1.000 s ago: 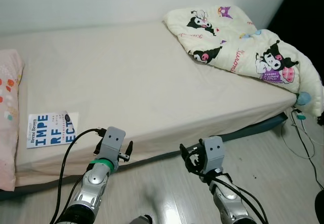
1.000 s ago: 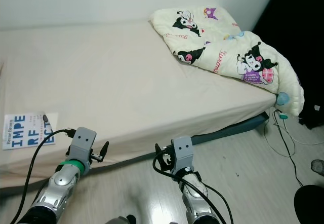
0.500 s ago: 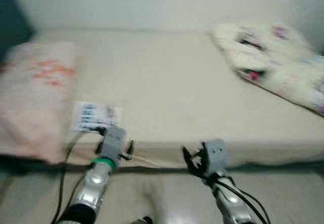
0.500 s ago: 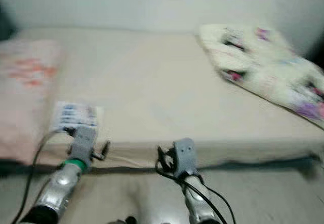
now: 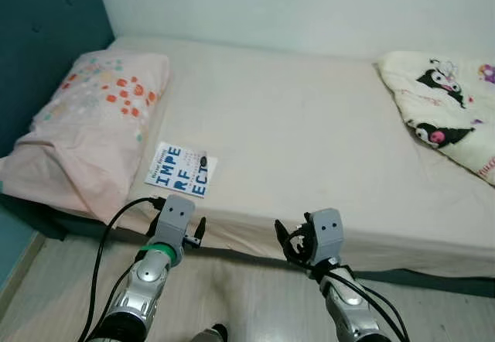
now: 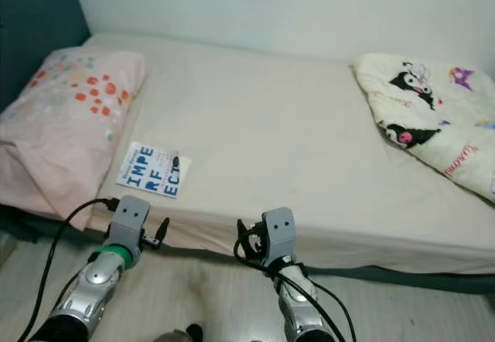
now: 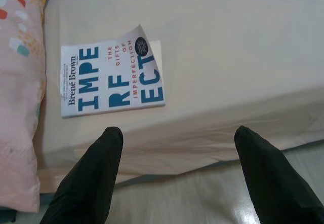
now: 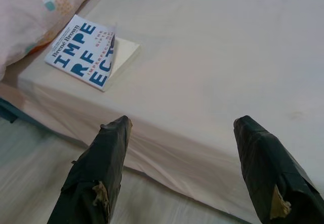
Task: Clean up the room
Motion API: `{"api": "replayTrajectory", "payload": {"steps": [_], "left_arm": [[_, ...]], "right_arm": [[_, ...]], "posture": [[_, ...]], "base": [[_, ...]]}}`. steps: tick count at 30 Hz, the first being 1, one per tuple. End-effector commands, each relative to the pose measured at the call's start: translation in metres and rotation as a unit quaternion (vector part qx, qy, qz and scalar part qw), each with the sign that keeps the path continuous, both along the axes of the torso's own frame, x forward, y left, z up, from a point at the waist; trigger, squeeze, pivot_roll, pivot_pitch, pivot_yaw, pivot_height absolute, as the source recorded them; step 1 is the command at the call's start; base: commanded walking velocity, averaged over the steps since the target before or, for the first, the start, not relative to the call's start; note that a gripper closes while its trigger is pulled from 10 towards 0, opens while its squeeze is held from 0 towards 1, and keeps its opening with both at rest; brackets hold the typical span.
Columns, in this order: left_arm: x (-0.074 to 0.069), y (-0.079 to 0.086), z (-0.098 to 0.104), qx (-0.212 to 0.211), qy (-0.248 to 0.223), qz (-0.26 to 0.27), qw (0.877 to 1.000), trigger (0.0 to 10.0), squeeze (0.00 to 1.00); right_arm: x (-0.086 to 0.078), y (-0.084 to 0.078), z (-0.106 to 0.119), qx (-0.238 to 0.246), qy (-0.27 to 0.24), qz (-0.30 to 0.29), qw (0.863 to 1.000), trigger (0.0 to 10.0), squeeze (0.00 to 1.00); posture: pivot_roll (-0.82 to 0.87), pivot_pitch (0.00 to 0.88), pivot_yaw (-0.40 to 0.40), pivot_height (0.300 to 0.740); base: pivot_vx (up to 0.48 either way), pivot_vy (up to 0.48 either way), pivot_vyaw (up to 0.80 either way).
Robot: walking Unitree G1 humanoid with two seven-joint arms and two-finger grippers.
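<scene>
Pale wooden flooring (image 5: 247, 295) is running under the robot in the left eye view, and a bed (image 5: 309, 141) covered in a cream sheet is stretching across the room ahead of both arms, with a white wall behind it and a teal wall beside its head. The left tool (image 5: 197, 230) is hovering just short of the mattress edge, and a book (image 5: 181, 171) with big blue letters is lying flat on the sheet just beyond it, close to the pink spotted pillow (image 5: 89, 121) further to its left. The book looks like the stray item here, so I judge the left arm is being lined up on it. The right tool (image 5: 285, 241) is hanging level with the left one, also short of the edge, probably just waiting.

From the right eye view, a cartoon-print blanket (image 6: 437, 121) is lying bunched well beyond and to the right of the right tool, at the foot end of the bed; it will likely need straightening later.

Along the left wrist view, the two black fingers (image 7: 93, 173) are spread wide and released, gripping nothing, with the book ahead beyond the left one and its cover corner curling upward.

Along the right wrist view, the fingers (image 8: 101, 173) are likewise parted and empty, framing bare sheet, while the book is sitting off toward the pillow side.
</scene>
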State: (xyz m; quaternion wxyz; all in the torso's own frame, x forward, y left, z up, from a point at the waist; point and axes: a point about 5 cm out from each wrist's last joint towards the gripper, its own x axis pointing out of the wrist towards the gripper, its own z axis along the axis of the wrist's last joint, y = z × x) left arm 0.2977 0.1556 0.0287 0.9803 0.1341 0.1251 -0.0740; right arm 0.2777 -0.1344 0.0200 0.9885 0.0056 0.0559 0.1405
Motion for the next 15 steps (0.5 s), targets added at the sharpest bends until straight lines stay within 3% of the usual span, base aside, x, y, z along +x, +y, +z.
{"api": "replayTrajectory", "payload": {"steps": [1, 9, 15], "left_arm": [[-0.0033, -0.003, -0.0032, -0.004, 0.004, -0.006, 1.0, 10.0, 0.0], [-0.0032, -0.0043, -0.0027, -0.003, 0.004, -0.017, 1.0, 10.0, 0.0], [-0.0046, -0.0056, -0.0025, -0.001, 0.0, -0.028, 1.0, 10.0, 0.0]], "right_arm": [[-0.0046, -0.0024, -0.0059, 0.007, 0.014, -0.013, 1.0, 10.0, 0.0], [-0.0051, -0.0033, -0.0061, 0.009, 0.014, -0.015, 1.0, 10.0, 0.0], [-0.0052, -0.003, -0.0061, 0.01, 0.014, -0.015, 1.0, 10.0, 0.0]], "posture": [[0.04, 0.062, 0.004, 0.711], [0.04, 0.064, 0.004, 0.711], [0.04, 0.066, 0.005, 0.711]], "base": [[0.0, 0.0, 0.0], [0.0, 0.0, 0.0], [0.0, -0.467, 0.0]]}}
